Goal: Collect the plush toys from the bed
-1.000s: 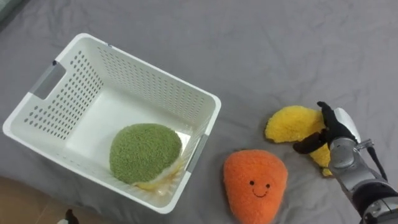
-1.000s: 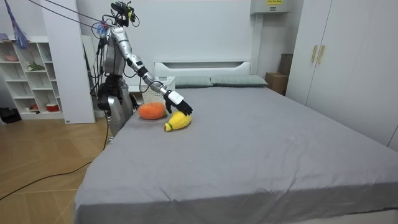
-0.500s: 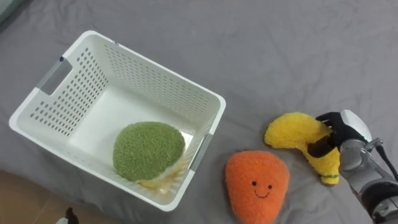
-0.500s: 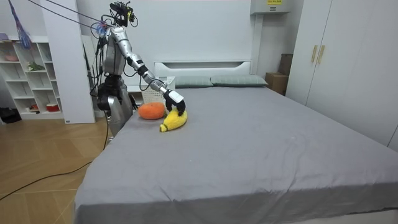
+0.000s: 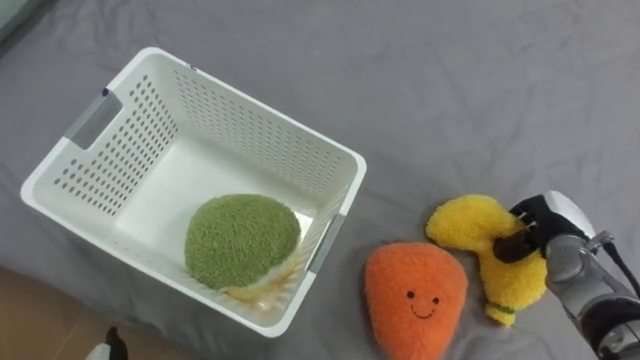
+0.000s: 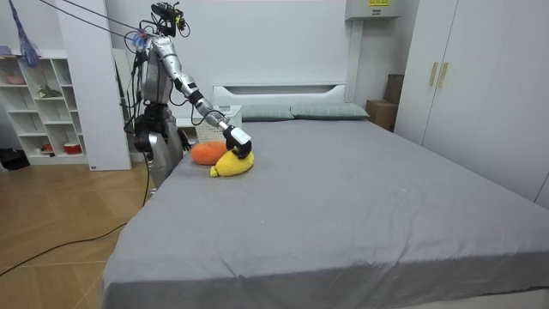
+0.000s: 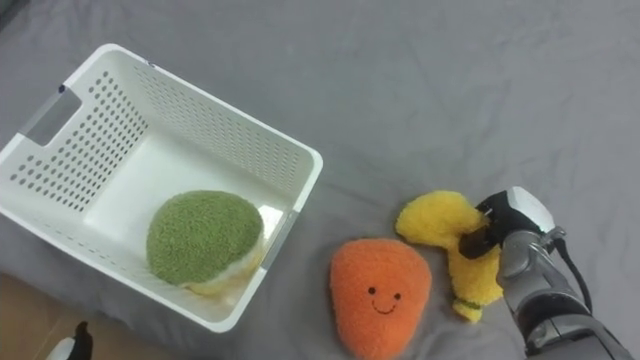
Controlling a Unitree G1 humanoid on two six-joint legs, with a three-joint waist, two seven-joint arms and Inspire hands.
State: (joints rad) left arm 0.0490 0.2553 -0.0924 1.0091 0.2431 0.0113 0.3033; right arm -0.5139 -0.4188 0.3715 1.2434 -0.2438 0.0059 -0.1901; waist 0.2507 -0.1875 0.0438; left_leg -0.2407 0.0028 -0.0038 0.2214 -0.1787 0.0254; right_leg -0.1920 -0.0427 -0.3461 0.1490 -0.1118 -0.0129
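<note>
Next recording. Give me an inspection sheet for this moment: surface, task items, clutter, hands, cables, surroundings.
surface: bed under a grey sheet, lightly creased.
job's things: white basket on the sheet, green plush inside it; orange plush beside the basket; yellow plush to the orange one's right.
clutter: nothing seen.
hands: right hand curled round the yellow plush.
cables: wires from overhead to the robot, a black cable across the floor.
surroundings: robot stands at the bedside by the basket; pillows at the headboard, shelf unit, wardrobe.

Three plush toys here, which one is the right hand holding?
The yellow toy: the right hand is curled round it. The orange toy lies free on the bed; the green toy sits in the basket.
</note>
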